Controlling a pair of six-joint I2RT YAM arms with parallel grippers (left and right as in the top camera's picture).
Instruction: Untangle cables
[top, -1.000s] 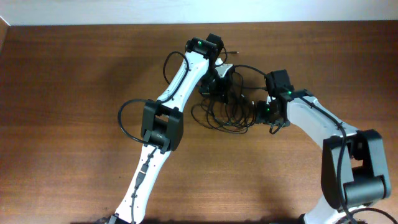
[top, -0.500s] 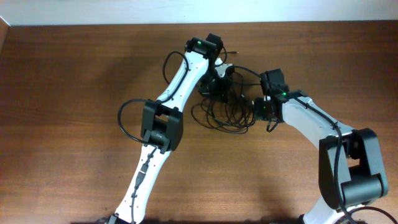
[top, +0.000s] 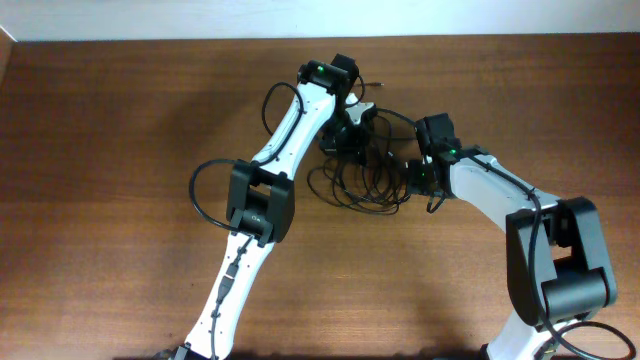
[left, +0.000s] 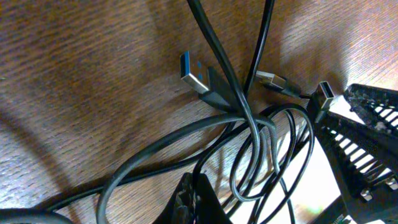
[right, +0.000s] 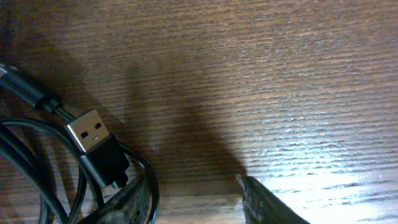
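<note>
The cables (top: 362, 178) lie as a black tangle of loops on the table between the two arms. My left gripper (top: 348, 136) sits on the tangle's far side. In the left wrist view it (left: 196, 200) is shut, and one thin strand (left: 219, 154) runs into its tip. A blue-tongued USB plug (left: 196, 74) and a small silver plug (left: 272, 81) lie just beyond. My right gripper (top: 413, 177) is at the tangle's right edge. It (right: 196, 204) stands open over bare wood, with a USB plug (right: 91, 132) and a loop beside its left finger.
The wooden table (top: 110, 140) stretches wide to the left and in front. Its far edge meets a white wall (top: 300, 15). The left arm's own thick black cable (top: 203, 190) loops out beside its elbow. A black ribbed robot part (left: 367, 121) is close on the left gripper's right.
The right arm has edged left and slightly away, bringing its gripper up to the tangle's right edge, jaws barely narrower. The left arm and the cables have stayed put.
</note>
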